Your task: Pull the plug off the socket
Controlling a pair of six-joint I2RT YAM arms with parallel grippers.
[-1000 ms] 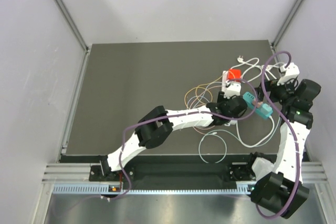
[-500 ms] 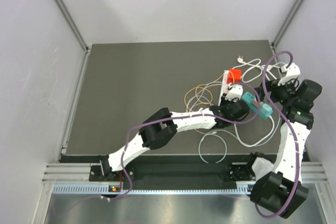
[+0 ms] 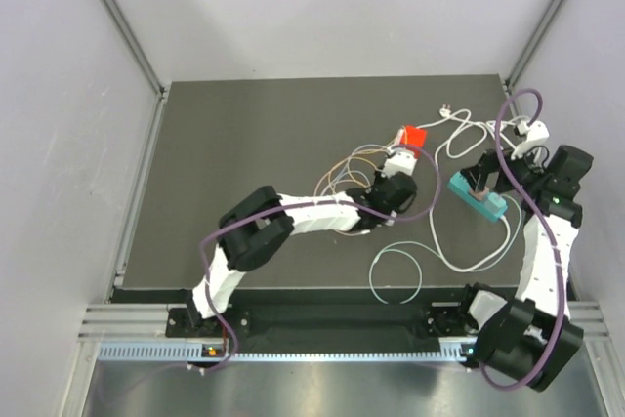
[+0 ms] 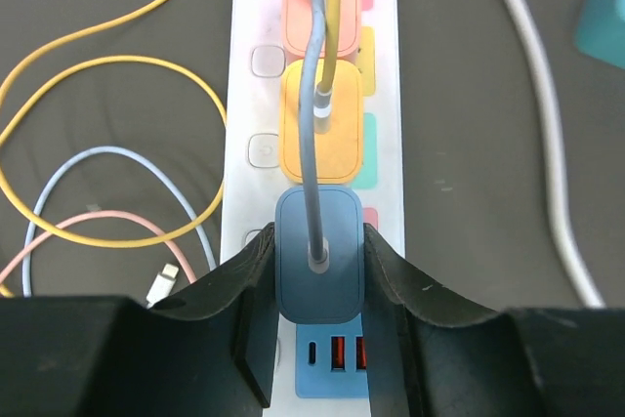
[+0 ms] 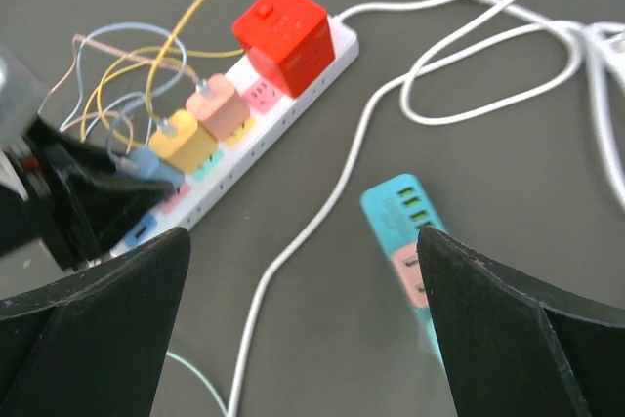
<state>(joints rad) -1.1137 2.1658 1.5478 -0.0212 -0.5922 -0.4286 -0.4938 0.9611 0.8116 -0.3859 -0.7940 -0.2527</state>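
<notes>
While blue plug point(image 4: 319, 241) sits in socket strip point(image 4: 241, 104), left claw point(image 4: 317, 271) pinches its sides; right claw point(image 5: 303, 324) spread, apart.

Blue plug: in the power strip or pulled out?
In. The blue plug sits flush on the power strip, left gripper clamped on it.

Matt blue plastic plug point(image 4: 320, 251), glossy white plastic power strip point(image 4: 388, 65), matt dark tabletop point(image 4: 469, 95).

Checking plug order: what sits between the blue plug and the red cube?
From the blue plug: a yellow plug, then a pink plug; right wrist view.
</notes>
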